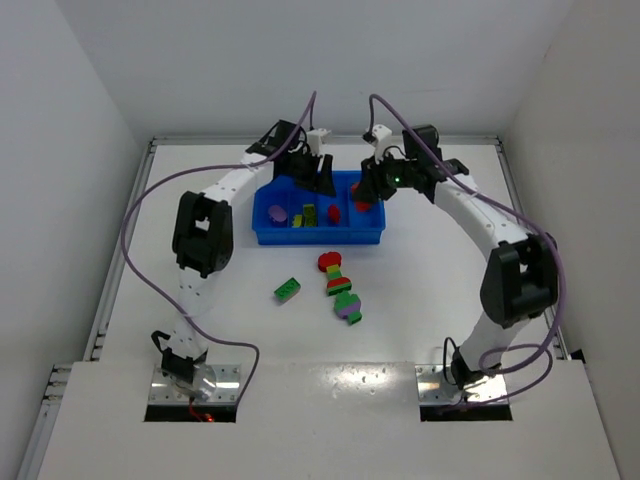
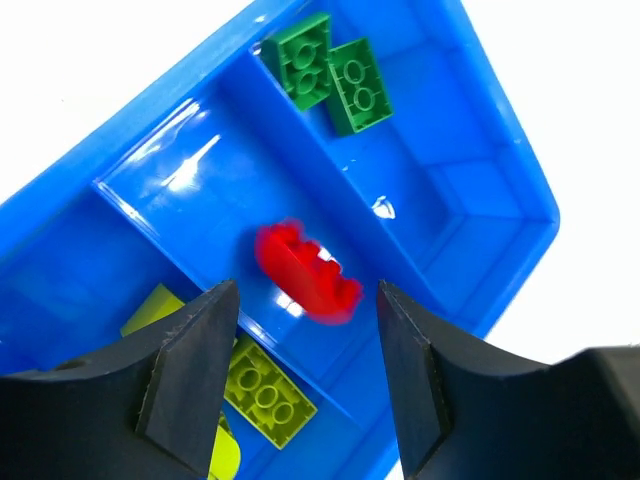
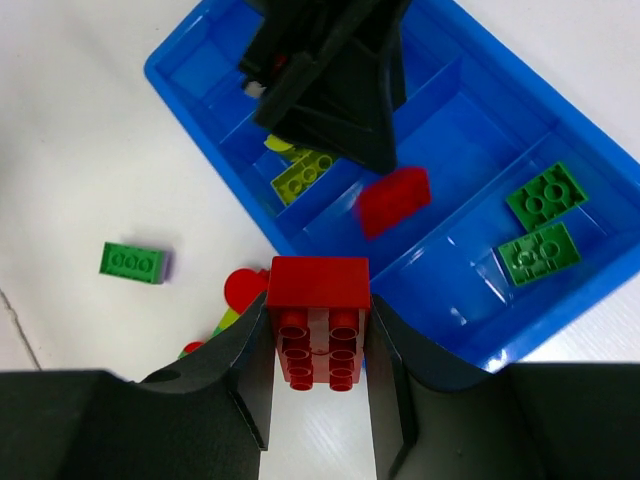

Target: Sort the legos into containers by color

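1. The white table (image 1: 420, 300) carries everything.
2. The blue four-compartment tray (image 1: 320, 238) lies at the table's far middle, with both grippers above it.
3. The left gripper (image 2: 305, 300) hangs over the tray with its jaws apart, grasping nothing.
4. The right gripper (image 3: 318, 345) is clenched on a red two-by-four brick (image 3: 318, 300), which it holds up near the tray's right end.
5. A mixed-colour stack (image 1: 342, 290) lies on the table in front of the tray. A single green brick (image 1: 288, 290) lies to its left, apart from it.
6. Inside the tray:
   - The left end compartment holds a purple piece (image 1: 277, 213).
   - The next compartment holds yellow-green bricks (image 2: 265, 398).
   - The third holds a blurred red brick (image 2: 305, 270), directly beneath the left jaws.
   - The right end compartment holds two green bricks (image 2: 330, 75), touching each other.
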{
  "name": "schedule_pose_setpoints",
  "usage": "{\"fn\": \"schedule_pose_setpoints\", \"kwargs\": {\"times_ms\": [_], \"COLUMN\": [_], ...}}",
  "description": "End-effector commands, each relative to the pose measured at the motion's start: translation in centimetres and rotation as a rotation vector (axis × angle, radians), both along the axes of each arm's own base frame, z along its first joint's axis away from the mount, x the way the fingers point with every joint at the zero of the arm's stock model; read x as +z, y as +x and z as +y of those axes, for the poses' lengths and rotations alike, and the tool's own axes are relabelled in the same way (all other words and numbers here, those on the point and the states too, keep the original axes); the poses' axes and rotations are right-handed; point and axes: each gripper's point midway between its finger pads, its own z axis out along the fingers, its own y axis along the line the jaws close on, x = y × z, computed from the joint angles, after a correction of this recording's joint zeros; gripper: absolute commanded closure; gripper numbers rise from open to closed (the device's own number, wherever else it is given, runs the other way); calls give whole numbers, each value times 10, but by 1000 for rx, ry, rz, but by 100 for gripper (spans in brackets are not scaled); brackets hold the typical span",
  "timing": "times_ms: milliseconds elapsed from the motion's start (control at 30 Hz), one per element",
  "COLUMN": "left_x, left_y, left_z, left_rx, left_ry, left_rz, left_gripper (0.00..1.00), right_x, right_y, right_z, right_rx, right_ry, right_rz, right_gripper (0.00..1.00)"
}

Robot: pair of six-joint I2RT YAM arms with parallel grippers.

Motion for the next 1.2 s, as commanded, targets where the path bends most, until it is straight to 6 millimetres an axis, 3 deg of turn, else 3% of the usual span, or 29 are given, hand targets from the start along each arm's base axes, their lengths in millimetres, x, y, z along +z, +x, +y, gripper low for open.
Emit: {"fn": "schedule_pose_setpoints", "kwargs": {"times_ms": [0,67,100,167,200,233,267,300,333,367,433,533,600,733,767,833,867,967,1000,1100,1167], "left_x": [85,114,141,157,180,170,174,176,172,170,157,156,147,135,132,134,127,116,112,94,86], "left_y": [1,2,-2,6,4,9,4,-1,-6,-16,-27,-40,-45,-63,-69,-80,-87,-101,-109,-136,-152], "left_z": [-5,5,16,48,66,96,105,113,138,144,169,177,191,192,187,183,182,179,177,167,160], "left_rx": [-32,-3,14,162,249,416,420,392,383,340,308,269,292,272,245,208,182,139,97,-54,-135], "left_ry": [-89,-91,-105,-143,-178,-220,-275,-320,-345,-359,-352,-358,-256,-93,-55,-13,16,62,86,150,185], "left_rz": [-159,-219,-263,-253,-256,-134,-103,-84,-101,-92,-102,-98,-123,-204,-218,-254,-261,-264,-268,-255,-255], "left_gripper": [37,35,35,33,23,10,0,0,0,0,0,0,0,0,0,0,0,6,6,7,7], "right_x": [7,7,5,-1,-3,-12,-16,-13,-18,-32,-36,-51,-62,-79,-79,-90,-97,-97,-97,-82,-64], "right_y": [23,32,37,48,51,60,64,71,73,79,89,102,106,109,110,111,109,109,106,105,97], "right_z": [14,18,20,31,37,39,40,48,53,56,64,72,79,78,78,74,70,69,68,63,62], "right_rx": [20,-4,-14,-26,-21,-34,-39,-36,-33,-43,-50,-62,-60,-91,-86,-110,-119,-136,-131,-150,-138], "right_ry": [29,56,69,91,99,96,99,100,93,97,101,95,82,43,38,15,-9,-28,-36,-39,-28], "right_rz": [-50,-33,-35,-3,-3,8,22,-2,0,29,23,30,49,69,63,72,80,71,73,47,22], "right_gripper": [96,96,96,96,96,96,96,96,96,96,96,96,96,90,81,75,67,52,40,26,26]}}
